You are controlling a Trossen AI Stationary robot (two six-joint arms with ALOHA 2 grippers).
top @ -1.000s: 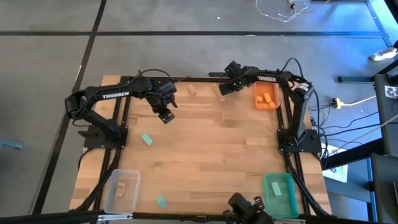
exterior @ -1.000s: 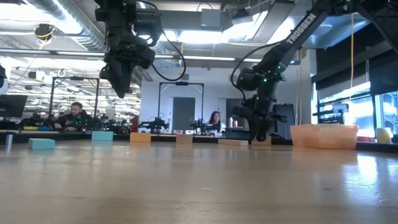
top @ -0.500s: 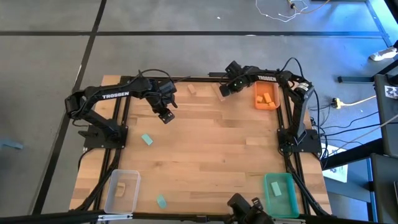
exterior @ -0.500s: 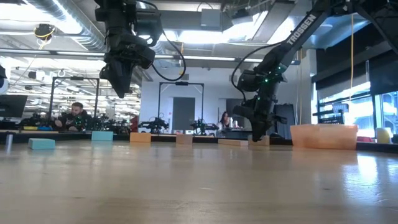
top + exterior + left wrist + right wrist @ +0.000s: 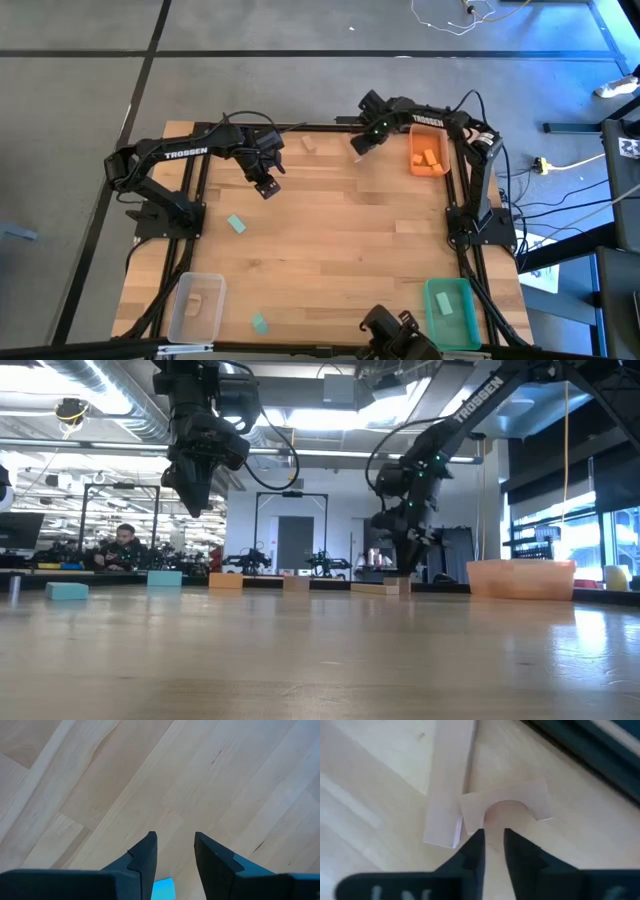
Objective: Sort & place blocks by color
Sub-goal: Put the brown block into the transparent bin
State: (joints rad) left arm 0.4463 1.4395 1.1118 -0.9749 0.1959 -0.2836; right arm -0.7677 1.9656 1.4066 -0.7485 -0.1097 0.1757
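Overhead, right tool (image 5: 358, 146) low at far edge — wrist view alone shows arched wood block (image 5: 512, 806) lying beyond its fingertips, left tool (image 5: 173, 855) parted, empty

1. The high view looks straight down from well above, taking in the whole tabletop (image 5: 330, 230), both arms and the grey floor around.
2. The low view sits at tabletop (image 5: 320, 660) level, looking flat across the wood into the room behind; both arms hang in from above.
3. The left wrist view looks steeply down past its own fingers (image 5: 142, 862) at bare boards, fairly near.
4. The right wrist view sits very close over pale wooden blocks (image 5: 507, 807), which both wider views show as small shapes at the far edge.
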